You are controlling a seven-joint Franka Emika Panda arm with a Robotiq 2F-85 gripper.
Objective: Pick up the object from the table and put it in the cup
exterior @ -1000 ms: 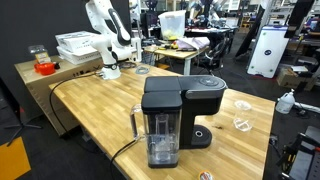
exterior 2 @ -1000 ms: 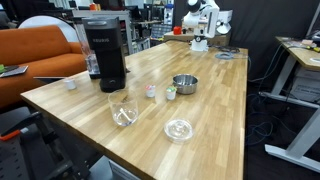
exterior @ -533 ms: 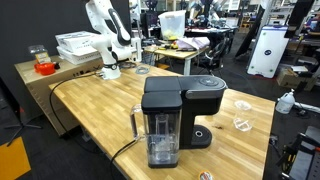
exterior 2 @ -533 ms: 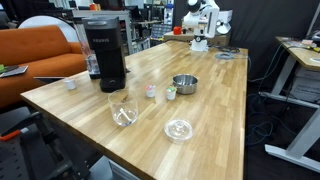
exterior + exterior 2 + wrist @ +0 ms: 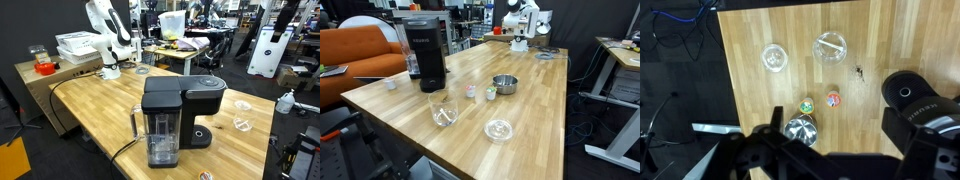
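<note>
Two small objects stand side by side on the wooden table (image 5: 540,110): a green-topped one (image 5: 807,104) (image 5: 490,92) and a red-pink one (image 5: 833,100) (image 5: 471,91). A clear glass cup (image 5: 774,57) (image 5: 443,108) stands beyond them, and a metal bowl (image 5: 800,130) (image 5: 504,83) stands close to the green one. My gripper (image 5: 838,125) hangs high above the table's far end with its jaws wide apart and empty, well away from all of these. The white arm (image 5: 112,35) (image 5: 520,18) shows in both exterior views.
A black coffee machine (image 5: 425,50) (image 5: 175,115) (image 5: 915,95) stands on the table and hides the small objects in one exterior view. A clear shallow dish (image 5: 498,128) (image 5: 830,46) lies near the cup. An orange sofa (image 5: 355,50) stands beside the table.
</note>
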